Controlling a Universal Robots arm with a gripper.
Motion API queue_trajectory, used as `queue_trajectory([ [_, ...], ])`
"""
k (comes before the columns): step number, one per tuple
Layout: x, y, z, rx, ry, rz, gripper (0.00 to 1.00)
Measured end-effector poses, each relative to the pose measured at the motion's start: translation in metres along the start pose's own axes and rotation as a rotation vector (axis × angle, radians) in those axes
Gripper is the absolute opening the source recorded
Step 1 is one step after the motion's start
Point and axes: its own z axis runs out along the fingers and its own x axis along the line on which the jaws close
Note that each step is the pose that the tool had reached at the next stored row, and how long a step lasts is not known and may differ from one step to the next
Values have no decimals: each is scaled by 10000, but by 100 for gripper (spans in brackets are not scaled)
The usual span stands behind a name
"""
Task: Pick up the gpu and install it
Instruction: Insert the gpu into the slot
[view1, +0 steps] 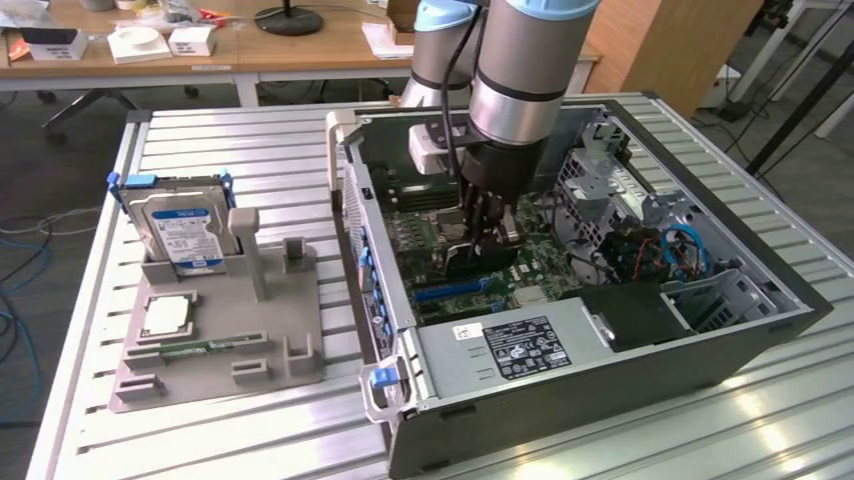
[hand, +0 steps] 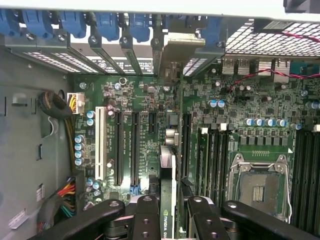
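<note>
On a slatted metal surface (view1: 240, 140), the end effector (view1: 487, 235) hung inside the open case (view1: 601, 400), clamped on the gpu (hand: 167, 165), held edge-down between its fingers, long axis parallel to the slots (hand: 134, 145) just below.

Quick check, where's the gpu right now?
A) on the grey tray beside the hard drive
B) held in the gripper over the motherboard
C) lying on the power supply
B: the wrist view shows the gpu held edge-on in the gripper, above the motherboard inside the case.
</note>
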Motion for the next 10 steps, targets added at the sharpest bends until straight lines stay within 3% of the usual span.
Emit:
queue_trajectory([
  [10,1,1,20,-5,2,0,27],
])
